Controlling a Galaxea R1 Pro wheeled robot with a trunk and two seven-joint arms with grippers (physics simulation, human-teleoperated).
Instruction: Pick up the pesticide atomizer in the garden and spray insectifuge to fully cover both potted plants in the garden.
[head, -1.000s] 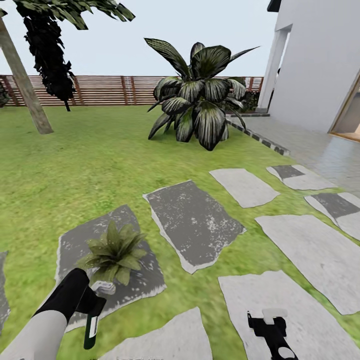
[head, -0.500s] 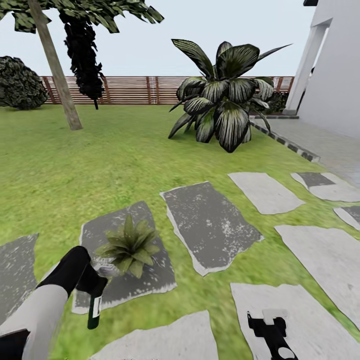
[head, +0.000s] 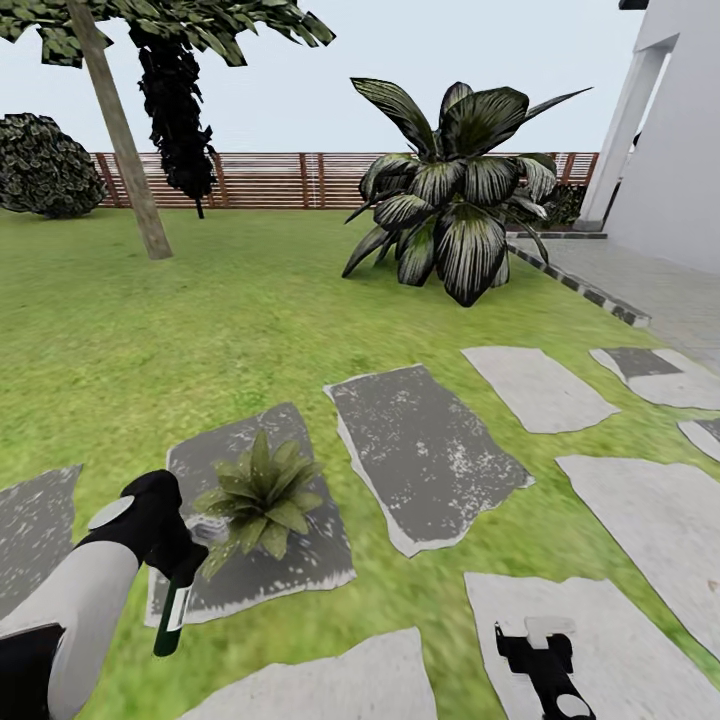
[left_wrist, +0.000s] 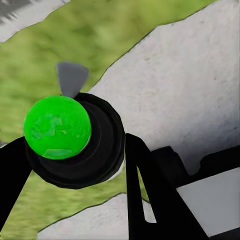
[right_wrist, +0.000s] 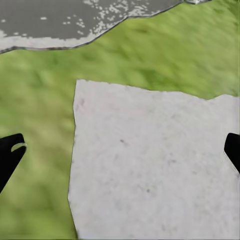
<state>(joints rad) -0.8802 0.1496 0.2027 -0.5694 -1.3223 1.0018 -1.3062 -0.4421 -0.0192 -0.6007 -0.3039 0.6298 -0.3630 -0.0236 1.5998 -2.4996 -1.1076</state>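
item: left gripper. i see my left arm reaching low over the lawn, its jaws clamped on the pesticide atomizer. the bottle hangs down from the jaws, dark, with a pale label along its side. in the left wrist view the atomizer sits between the two dark fingers, seen end on, with a bright green round face toward the camera and a grey fan shape just past it.

item: potted plant. a small rosette of pointed green leaves, just beside the left jaws on their far side, standing on a dark grey stepping stone. i cannot make out its pot, which the leaves and gripper cover.

item: right gripper. low over a pale stepping stone, nothing between its jaws. in the right wrist view the fingertips sit at opposite edges, well apart, with the pale stone and grass below them.

item: surroundings. a second dark grey stone lies between the two grippers and further out. more pale stones run off beyond the right jaws. well beyond both: a large broad-leaved shrub, a leaning tree trunk, a dark tree, a round bush, a brown slatted fence, and a white building wall beside a paved strip.
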